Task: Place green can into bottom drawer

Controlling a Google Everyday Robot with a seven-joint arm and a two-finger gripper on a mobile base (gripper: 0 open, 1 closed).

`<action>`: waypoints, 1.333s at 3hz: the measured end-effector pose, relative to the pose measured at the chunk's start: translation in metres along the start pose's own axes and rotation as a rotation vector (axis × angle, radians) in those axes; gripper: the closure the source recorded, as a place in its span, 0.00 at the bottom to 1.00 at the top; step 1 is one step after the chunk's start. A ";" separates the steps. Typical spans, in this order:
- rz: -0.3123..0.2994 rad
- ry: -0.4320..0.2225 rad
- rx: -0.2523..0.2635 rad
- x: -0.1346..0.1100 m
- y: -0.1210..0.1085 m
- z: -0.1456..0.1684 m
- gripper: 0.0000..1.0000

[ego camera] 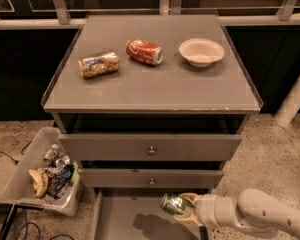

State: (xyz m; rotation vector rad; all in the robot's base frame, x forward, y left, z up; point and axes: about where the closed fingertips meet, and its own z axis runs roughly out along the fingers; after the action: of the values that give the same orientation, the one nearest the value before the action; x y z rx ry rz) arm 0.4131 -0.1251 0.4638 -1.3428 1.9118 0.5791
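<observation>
The green can lies sideways in my gripper, its silver end facing left. My gripper is shut on the can and holds it above the right part of the open bottom drawer, a shallow grey tray pulled out at the bottom of the cabinet. The can's shadow falls on the drawer floor. My white arm comes in from the lower right.
Two upper drawers with small knobs are shut. On the cabinet top lie a gold-brown can, a red cola can and a white bowl. A clear bin of trash stands on the floor at the left.
</observation>
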 end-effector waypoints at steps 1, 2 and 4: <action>-0.012 0.011 0.048 0.057 -0.024 0.064 1.00; -0.012 0.011 0.048 0.057 -0.024 0.064 1.00; 0.060 0.018 -0.005 0.083 -0.034 0.114 1.00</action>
State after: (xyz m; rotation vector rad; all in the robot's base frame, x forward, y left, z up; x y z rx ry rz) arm 0.4621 -0.1080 0.3285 -1.3009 1.9722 0.6034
